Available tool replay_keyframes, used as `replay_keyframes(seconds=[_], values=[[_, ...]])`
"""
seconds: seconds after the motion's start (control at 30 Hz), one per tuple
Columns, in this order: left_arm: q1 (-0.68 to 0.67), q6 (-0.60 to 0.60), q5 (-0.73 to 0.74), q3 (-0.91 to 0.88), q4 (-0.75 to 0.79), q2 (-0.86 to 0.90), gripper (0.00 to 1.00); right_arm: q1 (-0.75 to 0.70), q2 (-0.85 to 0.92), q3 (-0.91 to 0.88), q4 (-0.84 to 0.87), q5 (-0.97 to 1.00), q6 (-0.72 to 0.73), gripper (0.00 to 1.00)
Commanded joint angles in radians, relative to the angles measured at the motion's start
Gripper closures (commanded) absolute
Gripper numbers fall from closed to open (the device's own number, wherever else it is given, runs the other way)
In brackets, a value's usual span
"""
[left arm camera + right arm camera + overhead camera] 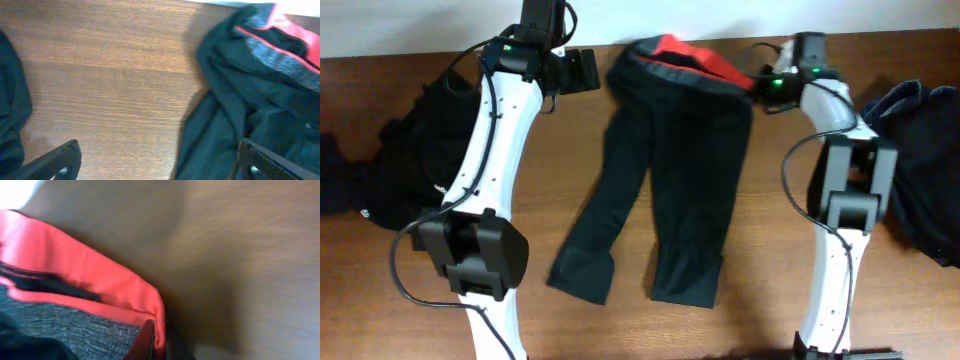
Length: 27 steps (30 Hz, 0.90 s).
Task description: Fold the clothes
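Lab-like workspace, robot arms (pixel 500 120), wooden table (pixel 380 300)

Left gripper (pixel 160 162): your jaws are spread wide, one of the fingers (pixel 60 159) at bottom left, the other at bottom right, wood showing between them.
Trousers (pixel 235 100): black and rumpled, piled down the right side of your frame; the bottom-right finger overlaps them, can't tell if it's touching.
Waistband (pixel 280 55): speckled grey, upper right.
Red lining (pixel 290 27): bright, top right corner, just above the waistband.
Table (pixel 110 75): brown wood, middle and upper left.
Dark garment (pixel 10 110): a sliver on the left edge.
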Motion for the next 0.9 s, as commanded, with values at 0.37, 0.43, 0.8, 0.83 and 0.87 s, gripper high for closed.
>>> replay_keyframes(seconds=[0.37,0.43,0.8,0.83,0.87], values=[[-0.061,-0.013,0.012,-0.008,0.026,0.008,0.01,-0.041,-0.219,0.001,-0.465,0.742,0.058,0.96],[-0.066,-0.013,0.012,-0.008,0.026,0.015,0.01,-0.042,-0.228,0.001,-0.537,0.767,0.082,0.96],[-0.069,-0.013,0.056,-0.009,0.023,0.047,0.01,-0.072,-0.231,0.001,-0.871,0.832,0.156,0.96],[-0.069,-0.013,0.056,-0.009,0.022,0.047,0.01,-0.079,-0.231,0.001,-0.891,0.840,0.164,0.96],[-0.069,-0.013,0.057,-0.009,0.021,0.047,0.01,-0.087,-0.231,0.001,-0.910,0.847,0.170,0.96]])
